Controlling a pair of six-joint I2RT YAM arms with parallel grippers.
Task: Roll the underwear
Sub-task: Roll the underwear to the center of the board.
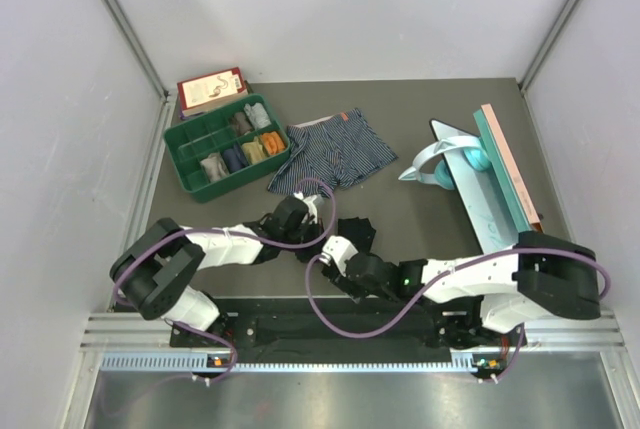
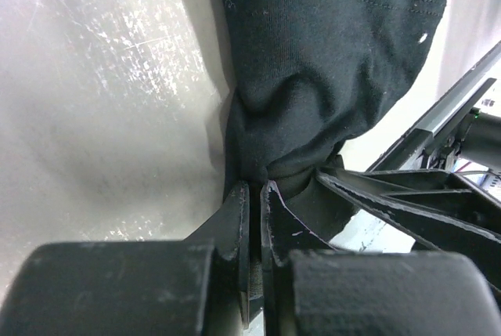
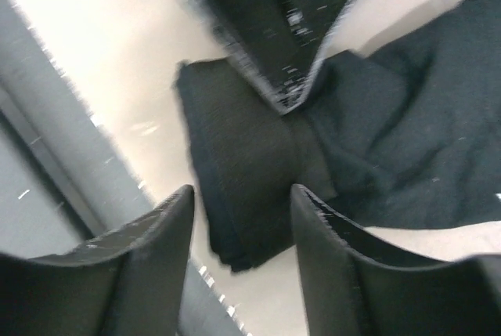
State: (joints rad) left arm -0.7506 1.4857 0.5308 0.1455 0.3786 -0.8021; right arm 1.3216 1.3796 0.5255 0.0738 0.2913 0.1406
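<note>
Near the front edge of the surface (image 1: pixel 410 109), between my two arms, the black underwear (image 1: pixel 355 233) lies bunched in a small dark heap.

Left hand (image 2: pixel 254 189): clenched. In its wrist view the two fingers (image 2: pixel 235 222) are pressed nearly together, with a gathered fold of the black cloth (image 2: pixel 329 54) pinched at their tips. The fabric fans out beyond the pinch and rests on the pale surface. The overhead view shows this hand (image 1: pixel 322 225) at the left edge of the heap.

Right hand (image 3: pixel 243 195): released. Its fingers (image 3: pixel 160 234) stand clearly apart, and a thick folded edge of the black underwear (image 3: pixel 243 148) sits in the gap ahead of them. I cannot tell from the blurred frame whether either finger touches the cloth. The left hand's fingers come in at the top of this view, gripping the same garment. From overhead, the right hand (image 1: pixel 343 246) comes at the heap from the near side.

Striped underwear (image 1: pixel 335 154): lies spread out flat further back on the surface, its near edge close to the left hand, small orange tag toward the far side. Its left edge is just beside a green tray (image 1: pixel 176 154), whose compartments hold small rolled bundles of cloth.
</note>
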